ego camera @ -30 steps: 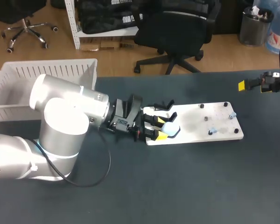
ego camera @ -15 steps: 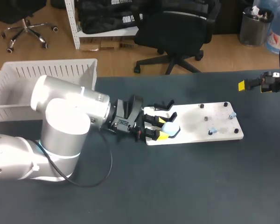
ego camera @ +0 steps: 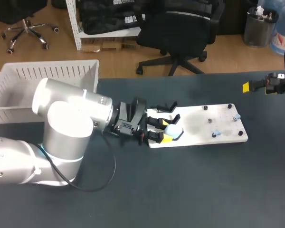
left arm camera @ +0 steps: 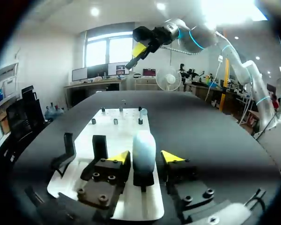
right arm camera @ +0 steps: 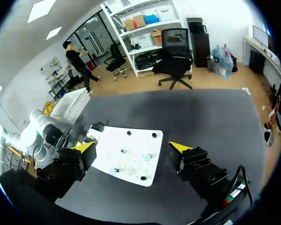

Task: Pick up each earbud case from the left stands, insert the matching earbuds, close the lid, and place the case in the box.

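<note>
The left claw (left arm camera: 145, 156) is set narrow around the case (left arm camera: 144, 146). One yellow tip stands just beside each flank, with a thin gap showing on both sides, so it is open and not yet gripping. The pale case stands upright on a black stand (left arm camera: 143, 179) at the near end of the white board (left arm camera: 122, 133), with an empty stand (left arm camera: 99, 146) just beside it. I judge the step in hand to be the first pick. The next move calls for pinching squarely on both flanks and lifting straight up, so the case clears its stand without tipping. Small pale pieces (ego camera: 217, 133) among the pegs at the board's far end look like the earbuds, though they are too small to be sure. The box (ego camera: 42, 76) sits at the counter's (ego camera: 204, 185) far left corner, well apart. The right claw (right arm camera: 131, 146) hangs wide and empty, well off the board.
</note>
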Action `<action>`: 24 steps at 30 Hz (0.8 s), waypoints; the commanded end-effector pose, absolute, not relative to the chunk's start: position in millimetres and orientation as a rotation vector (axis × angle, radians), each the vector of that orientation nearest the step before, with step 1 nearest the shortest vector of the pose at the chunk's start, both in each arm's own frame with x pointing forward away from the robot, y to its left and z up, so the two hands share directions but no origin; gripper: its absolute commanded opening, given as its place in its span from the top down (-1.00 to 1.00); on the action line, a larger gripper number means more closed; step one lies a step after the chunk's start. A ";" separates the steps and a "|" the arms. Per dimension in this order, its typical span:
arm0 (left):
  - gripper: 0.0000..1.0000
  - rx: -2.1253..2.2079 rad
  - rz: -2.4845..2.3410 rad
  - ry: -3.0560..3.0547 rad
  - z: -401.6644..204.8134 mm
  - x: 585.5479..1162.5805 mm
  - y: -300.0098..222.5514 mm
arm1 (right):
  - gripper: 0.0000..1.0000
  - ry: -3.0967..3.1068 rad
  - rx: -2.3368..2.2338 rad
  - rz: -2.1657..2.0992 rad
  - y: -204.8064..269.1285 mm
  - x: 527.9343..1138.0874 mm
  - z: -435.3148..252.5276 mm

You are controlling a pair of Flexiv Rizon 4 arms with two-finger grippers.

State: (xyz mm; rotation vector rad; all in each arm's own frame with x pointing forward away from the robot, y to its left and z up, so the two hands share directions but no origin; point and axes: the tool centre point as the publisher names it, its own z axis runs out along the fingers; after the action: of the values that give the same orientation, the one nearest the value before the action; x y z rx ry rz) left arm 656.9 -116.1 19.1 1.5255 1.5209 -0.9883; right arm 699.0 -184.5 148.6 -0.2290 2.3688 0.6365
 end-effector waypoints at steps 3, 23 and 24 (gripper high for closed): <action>0.32 1.515 -0.977 1.516 15.9 655.1 -117.5 | -1.00 2.371 -0.230 0.636 -184.9 699.3 149.1; 1.00 1.484 -0.960 1.502 21.3 655.6 -111.3 | -1.00 2.371 -0.230 0.636 -184.9 699.3 149.1; 1.00 1.467 -0.965 1.492 25.5 655.8 -108.9 | -1.00 2.371 -0.230 0.636 -184.9 699.3 149.1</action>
State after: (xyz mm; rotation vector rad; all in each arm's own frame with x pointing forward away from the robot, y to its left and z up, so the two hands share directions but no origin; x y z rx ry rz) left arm 661.1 -115.2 21.8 1.4989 1.5112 -0.9695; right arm 699.0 -184.5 148.6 -0.2290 2.3688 0.6365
